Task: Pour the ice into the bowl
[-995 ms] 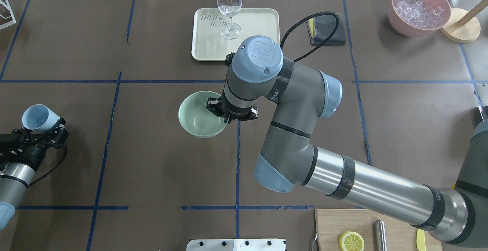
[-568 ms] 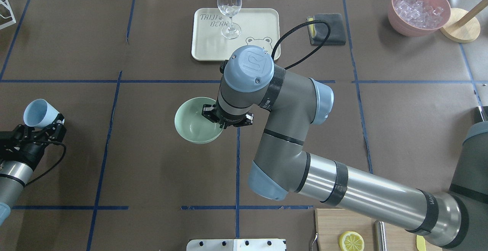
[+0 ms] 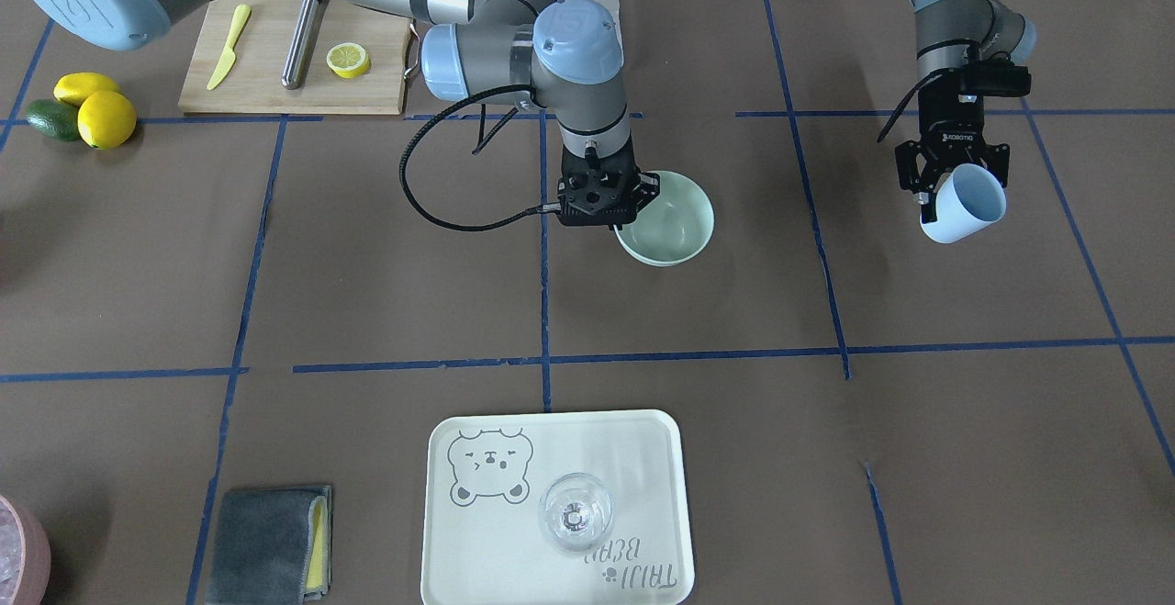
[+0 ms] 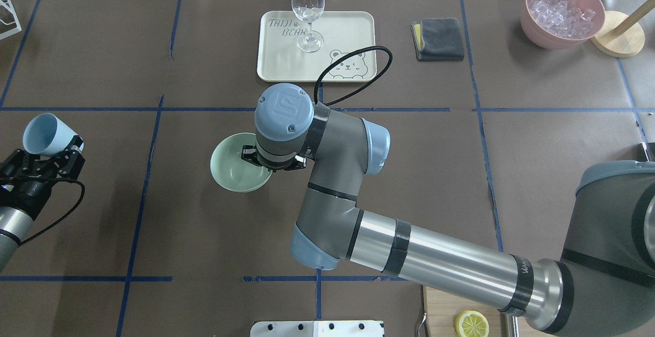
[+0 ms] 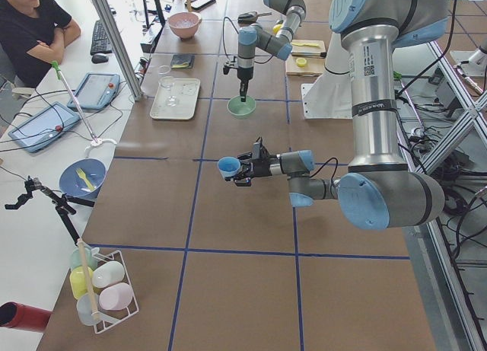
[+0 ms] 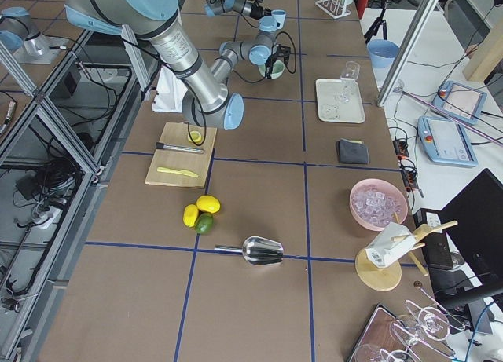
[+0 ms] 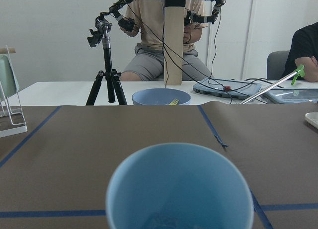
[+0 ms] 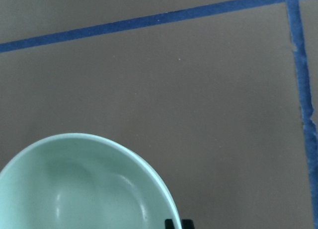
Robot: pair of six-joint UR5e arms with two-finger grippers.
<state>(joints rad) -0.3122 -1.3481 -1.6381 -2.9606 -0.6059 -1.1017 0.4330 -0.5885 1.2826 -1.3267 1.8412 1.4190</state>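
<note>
The brown table (image 4: 153, 214) lies open and bare between the two arms. The right gripper (image 3: 617, 222) is pinched closed on the rim of the bowl (image 3: 675, 229), just beside a blue tape line (image 3: 543, 293). Well apart, the left gripper (image 3: 955, 196) clamps a tilted light blue cup (image 3: 968, 210). The ice (image 7: 161, 221) seems only a faint glassy glint at its bottom.

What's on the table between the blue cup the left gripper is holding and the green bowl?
Only bare table and one blue tape line lie between cup and bowl, as the overhead view shows.
</note>
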